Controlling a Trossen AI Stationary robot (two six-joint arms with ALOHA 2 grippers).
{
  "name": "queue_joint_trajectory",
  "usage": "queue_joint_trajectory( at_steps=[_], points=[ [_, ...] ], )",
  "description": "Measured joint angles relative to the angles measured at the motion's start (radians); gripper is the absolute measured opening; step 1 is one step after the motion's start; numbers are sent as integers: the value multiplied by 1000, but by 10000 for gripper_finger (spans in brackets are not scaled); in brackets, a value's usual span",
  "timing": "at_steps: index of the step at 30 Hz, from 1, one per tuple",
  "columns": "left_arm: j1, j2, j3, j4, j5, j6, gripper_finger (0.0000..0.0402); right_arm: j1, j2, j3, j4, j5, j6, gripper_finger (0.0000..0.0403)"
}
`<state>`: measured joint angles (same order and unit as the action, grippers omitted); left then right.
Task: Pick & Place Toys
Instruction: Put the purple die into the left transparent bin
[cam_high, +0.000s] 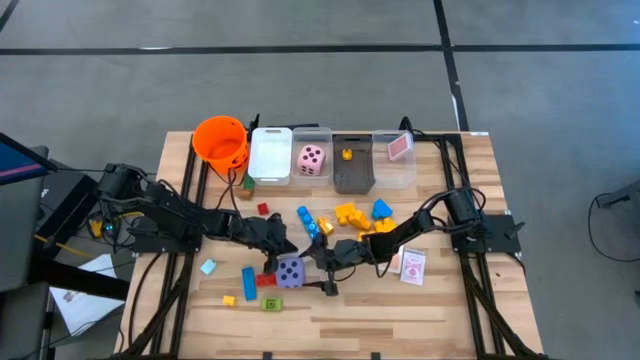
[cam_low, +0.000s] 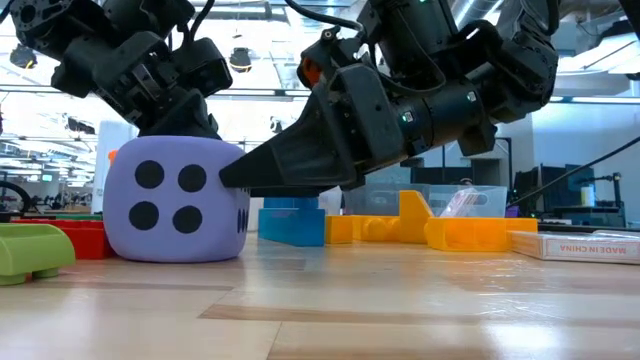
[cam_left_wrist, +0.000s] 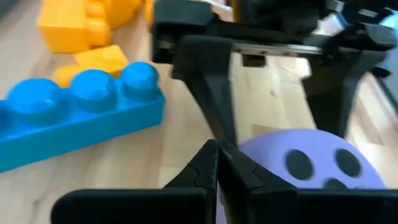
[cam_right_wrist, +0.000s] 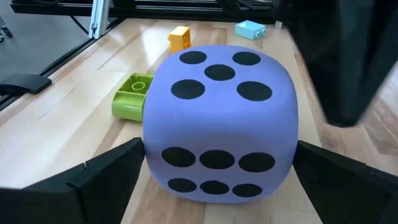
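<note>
Straddling the purple die (cam_right_wrist: 219, 121), the right hand (cam_high: 322, 268) is seen spread wide, one finger on each side of it, nothing gripped as yet. The die sits on the wooden surface (cam_high: 400, 320), near its middle, between the two arms.

The biggest risk is judged to lie in the crowding of the arms. The left hand (cam_high: 275, 255) is pressed shut, empty, just above and beside the die on its far side, and the two hands are seen nearly touching in the low view. A clash could be caused if the right fingers are closed or lifted while the left is parked there.

Next, the die itself: it is broad and looks soft, so it may be squeezed out of shape, or may be pinched off-centre and twisted loose during the lift.

Then the carry: the bins (cam_high: 333, 155) at the back are reached only over a scatter of blocks, and a pink die (cam_high: 312, 159) is already lying in one of them.

Smaller still, the green block (cam_right_wrist: 132, 96) and the red block (cam_high: 266, 279) close by could be nudged aside if the die is dragged.
</note>
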<state>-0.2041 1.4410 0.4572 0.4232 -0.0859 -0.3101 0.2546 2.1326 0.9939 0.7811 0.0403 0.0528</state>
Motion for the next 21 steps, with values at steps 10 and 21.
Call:
queue_joint_trajectory(
  at_steps=[10, 21],
  points=[
    [50, -67, -1, -9, -85, 0, 0, -3, 0, 0, 2, 9, 0, 400],
    [-39, -385, 0, -670, 23, -389, 0, -3, 0, 0, 5, 12, 0, 400]
  ],
)
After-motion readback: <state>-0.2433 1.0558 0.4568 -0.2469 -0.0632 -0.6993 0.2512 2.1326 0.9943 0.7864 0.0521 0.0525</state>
